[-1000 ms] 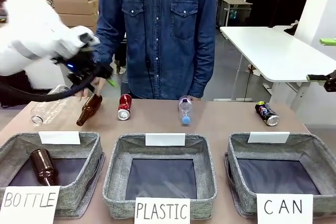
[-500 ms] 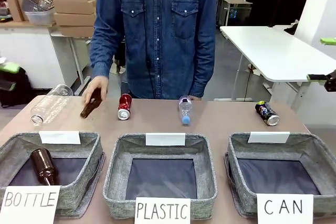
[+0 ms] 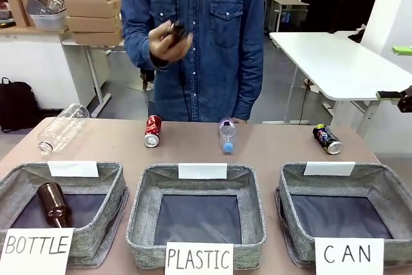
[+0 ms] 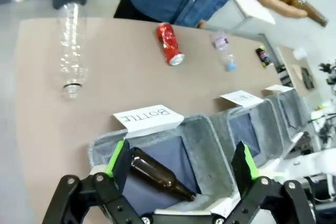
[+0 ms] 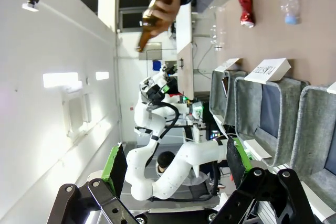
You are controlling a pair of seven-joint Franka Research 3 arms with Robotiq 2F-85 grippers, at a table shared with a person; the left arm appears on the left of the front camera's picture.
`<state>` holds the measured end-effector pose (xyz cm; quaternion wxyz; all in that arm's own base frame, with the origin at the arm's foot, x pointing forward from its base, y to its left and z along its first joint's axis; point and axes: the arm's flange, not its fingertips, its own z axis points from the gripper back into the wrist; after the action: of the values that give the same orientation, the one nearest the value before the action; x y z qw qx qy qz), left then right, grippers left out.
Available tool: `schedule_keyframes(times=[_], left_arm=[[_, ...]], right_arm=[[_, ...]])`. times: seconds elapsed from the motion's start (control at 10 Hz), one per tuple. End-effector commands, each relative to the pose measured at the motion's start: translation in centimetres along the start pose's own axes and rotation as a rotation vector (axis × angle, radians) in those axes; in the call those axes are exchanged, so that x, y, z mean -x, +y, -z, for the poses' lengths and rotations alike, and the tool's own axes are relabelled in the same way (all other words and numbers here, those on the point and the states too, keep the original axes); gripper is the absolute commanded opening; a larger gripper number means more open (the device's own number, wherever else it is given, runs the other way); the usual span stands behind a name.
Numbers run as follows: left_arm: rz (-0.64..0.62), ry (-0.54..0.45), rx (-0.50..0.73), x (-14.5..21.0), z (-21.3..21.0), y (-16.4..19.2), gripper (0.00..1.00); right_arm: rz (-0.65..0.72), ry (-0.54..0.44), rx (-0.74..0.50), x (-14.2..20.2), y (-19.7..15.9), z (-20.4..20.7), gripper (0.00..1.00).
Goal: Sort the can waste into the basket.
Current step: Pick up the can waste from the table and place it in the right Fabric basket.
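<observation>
The crushed red can lies at the table's far side, left of centre, and shows as the red can and the red can in the wrist views. Far right on the table lies the dark Pepsi can, the same Pepsi can. The CAN basket stands front right, holding nothing I can see; the right wrist view shows its grey wall. My left gripper hangs open out of the front view. My right gripper is open, off the table's right end.
A person at the far side holds a brown bottle at chest height. A large clear bottle and a small plastic bottle lie on the table. Another brown bottle lies in the BOTTLE bin; the PLASTIC bin stands in the middle.
My left arm has pulled back out of the front view. The person's hand took the brown bottle off the table and raised it to chest height. The cans have not moved.
</observation>
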<state>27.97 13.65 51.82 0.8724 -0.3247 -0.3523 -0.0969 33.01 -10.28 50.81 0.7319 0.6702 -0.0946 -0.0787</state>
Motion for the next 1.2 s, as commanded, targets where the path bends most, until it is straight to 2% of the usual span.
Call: schedule_keyframes(times=[0.0, 0.1, 0.2, 0.3, 0.5, 0.7, 0.8, 0.9, 1.1], left_arm=[[0.001, 0.024, 0.178, 1.1, 0.4, 0.1, 1.0], [0.0, 0.0, 0.0, 0.0, 0.0, 0.0, 1.0], [-0.042, 0.078, 0.112, -2.3, 1.7, 0.9, 1.0], [-0.068, 0.14, 0.259, -5.1, 0.4, 2.9, 1.0], [-0.161, 0.269, 0.53, -8.4, -1.9, 7.0, 1.0], [-0.271, 0.355, 0.654, -10.1, -1.8, 9.8, 1.0], [-0.325, 0.34, 0.711, -10.8, -1.9, 10.8, 1.0], [-0.363, 0.313, 0.733, -11.0, -1.7, 11.4, 1.0], [-0.361, 0.319, 0.717, -10.9, -1.2, 11.6, 1.0]], right_arm=[[-0.024, 0.002, -0.016, -0.2, 0.1, 0.0, 1.0], [-0.024, 0.002, -0.016, -0.2, 0.1, 0.0, 1.0], [-0.024, 0.002, -0.016, -0.2, 0.1, 0.0, 1.0], [-0.024, 0.002, -0.016, -0.2, 0.1, 0.0, 1.0], [-0.024, 0.002, -0.016, -0.2, 0.1, 0.0, 1.0], [-0.024, 0.002, -0.016, -0.2, 0.1, 0.0, 1.0], [-0.024, 0.002, -0.016, -0.2, 0.1, 0.0, 1.0], [-0.024, 0.002, -0.016, -0.2, 0.1, 0.0, 1.0], [-0.024, 0.002, -0.016, -0.2, 0.1, 0.0, 1.0]])
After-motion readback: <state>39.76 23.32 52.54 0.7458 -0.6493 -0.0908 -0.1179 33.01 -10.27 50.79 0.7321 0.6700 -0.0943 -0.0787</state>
